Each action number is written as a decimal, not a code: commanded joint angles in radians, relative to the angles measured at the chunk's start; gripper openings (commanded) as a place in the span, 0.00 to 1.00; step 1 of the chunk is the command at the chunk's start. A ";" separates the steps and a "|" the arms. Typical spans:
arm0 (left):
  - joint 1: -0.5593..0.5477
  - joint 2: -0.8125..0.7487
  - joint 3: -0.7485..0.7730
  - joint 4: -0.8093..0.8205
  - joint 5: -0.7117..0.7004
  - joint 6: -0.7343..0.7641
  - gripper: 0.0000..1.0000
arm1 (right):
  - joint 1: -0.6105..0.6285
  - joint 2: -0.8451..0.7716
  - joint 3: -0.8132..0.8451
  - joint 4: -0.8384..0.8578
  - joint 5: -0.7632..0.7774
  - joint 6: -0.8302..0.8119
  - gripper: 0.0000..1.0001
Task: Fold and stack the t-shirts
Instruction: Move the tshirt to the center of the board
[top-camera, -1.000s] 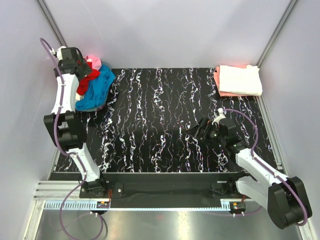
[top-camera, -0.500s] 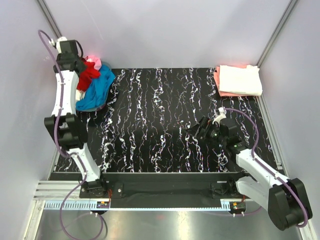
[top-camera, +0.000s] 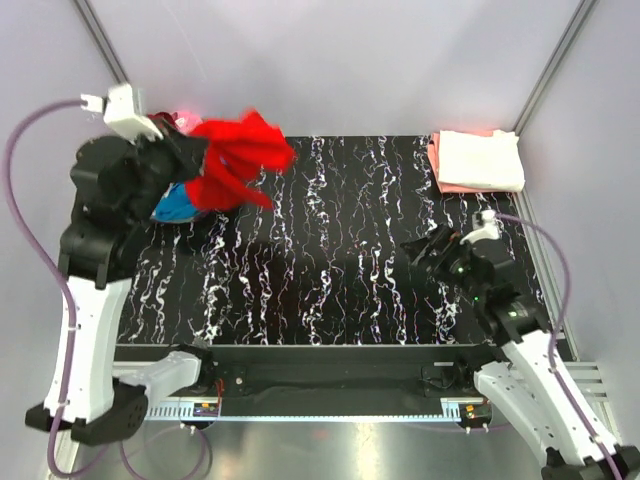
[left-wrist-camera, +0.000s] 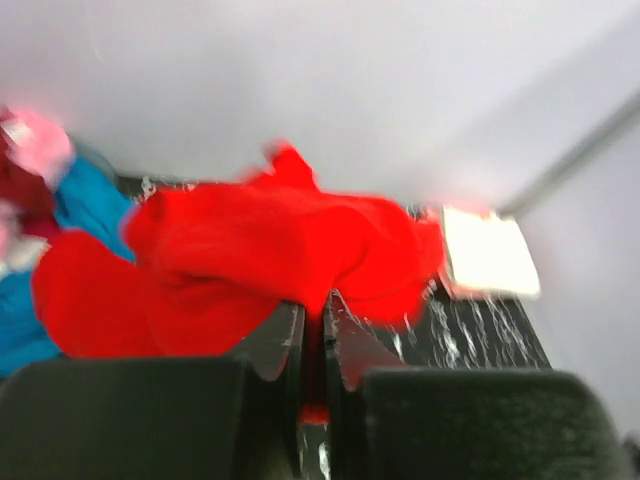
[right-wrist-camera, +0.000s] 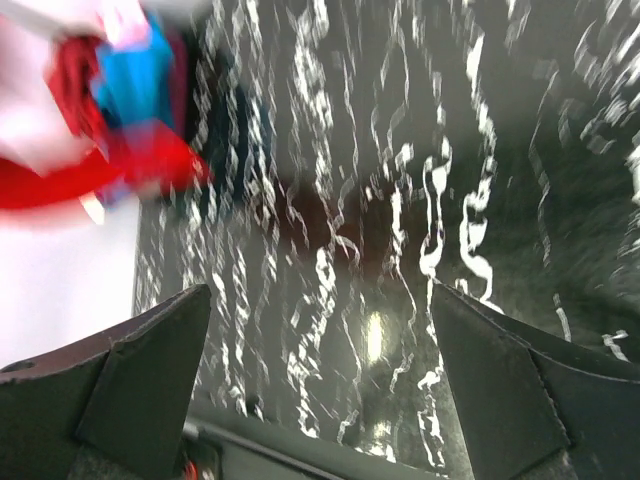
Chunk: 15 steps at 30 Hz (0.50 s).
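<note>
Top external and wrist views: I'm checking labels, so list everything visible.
red t-shirt: 1, bright red, held up at far left.
blue t-shirt: 1, blue, far-left heap.
pink t-shirt: 1, pink, same heap.
white t-shirt: 1, white, folded, far right, on top.
salmon t-shirt: 1, salmon, folded beneath it.
table: 1, black, white streaks.
left end effector: 1, black, shut on red t-shirt.
right end effector: 1, black, open, over table's right.
</note>
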 joint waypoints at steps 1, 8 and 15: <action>-0.018 -0.026 -0.238 0.037 0.273 -0.025 0.26 | 0.005 -0.043 0.165 -0.255 0.184 -0.033 1.00; -0.196 -0.104 -0.519 -0.015 0.160 -0.001 0.99 | 0.005 0.039 0.193 -0.355 0.174 0.025 1.00; -0.223 -0.327 -0.731 -0.139 0.030 -0.240 0.99 | 0.115 0.180 0.093 -0.268 -0.064 0.052 0.93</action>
